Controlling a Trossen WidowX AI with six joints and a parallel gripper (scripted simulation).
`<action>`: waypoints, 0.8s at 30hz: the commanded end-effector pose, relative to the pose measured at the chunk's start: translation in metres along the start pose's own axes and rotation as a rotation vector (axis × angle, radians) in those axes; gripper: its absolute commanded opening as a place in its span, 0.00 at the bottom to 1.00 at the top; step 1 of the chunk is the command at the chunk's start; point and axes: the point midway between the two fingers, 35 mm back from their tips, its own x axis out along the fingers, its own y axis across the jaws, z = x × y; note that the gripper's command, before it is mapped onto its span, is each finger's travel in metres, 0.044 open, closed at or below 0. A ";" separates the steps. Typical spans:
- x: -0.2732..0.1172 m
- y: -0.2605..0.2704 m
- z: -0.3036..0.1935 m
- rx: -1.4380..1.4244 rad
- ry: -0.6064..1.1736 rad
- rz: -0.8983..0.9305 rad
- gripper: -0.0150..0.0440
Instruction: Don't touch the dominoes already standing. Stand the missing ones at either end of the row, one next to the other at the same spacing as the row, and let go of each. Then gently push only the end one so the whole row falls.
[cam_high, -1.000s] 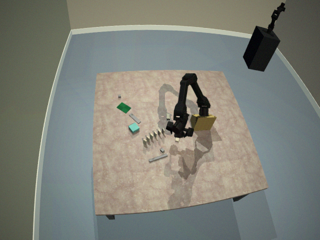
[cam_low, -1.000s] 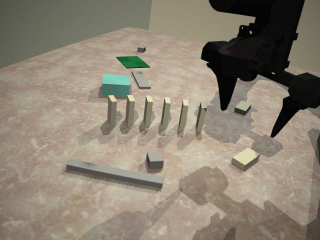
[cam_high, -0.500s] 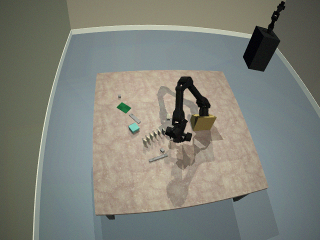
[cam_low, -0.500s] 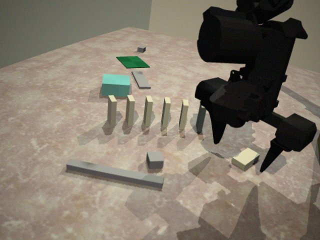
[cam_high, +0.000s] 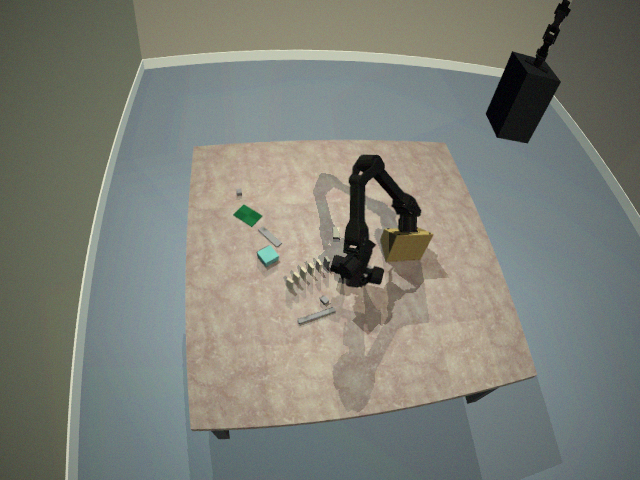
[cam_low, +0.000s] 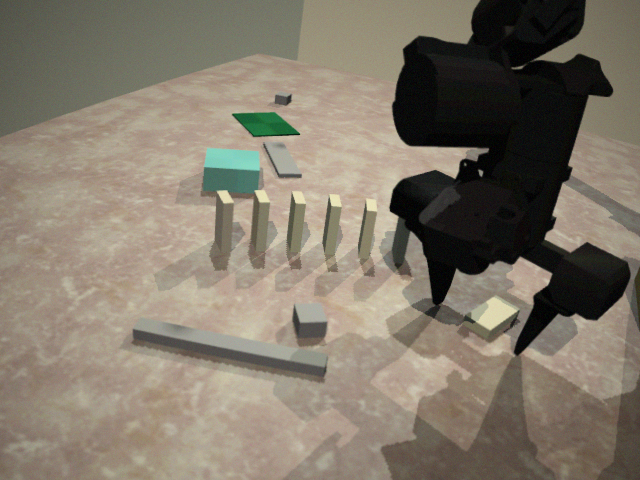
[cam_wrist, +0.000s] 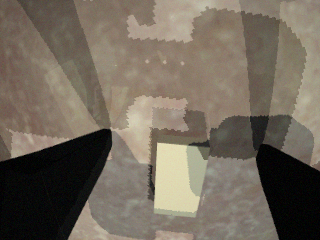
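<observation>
Six dominoes (cam_high: 309, 268) (cam_low: 295, 222) stand in a spaced row. Before them lie a small block (cam_high: 324, 299) (cam_low: 310, 320) and a long bar (cam_high: 316, 316) (cam_low: 230, 347); behind sits a larger block (cam_high: 268, 255) (cam_low: 231, 170).

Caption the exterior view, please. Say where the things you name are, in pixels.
Open end effector (cam_low: 478, 329) (cam_wrist: 184, 144) straddling a flat-lying domino (cam_low: 492, 316) (cam_wrist: 179, 179) beside six standing dominoes (cam_low: 296, 222).
</observation>
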 end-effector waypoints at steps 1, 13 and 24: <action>0.002 0.002 -0.002 -0.008 0.008 0.000 0.78; 0.002 0.002 -0.002 -0.008 0.008 0.000 0.44; -0.051 0.004 0.000 -0.009 0.005 0.001 0.44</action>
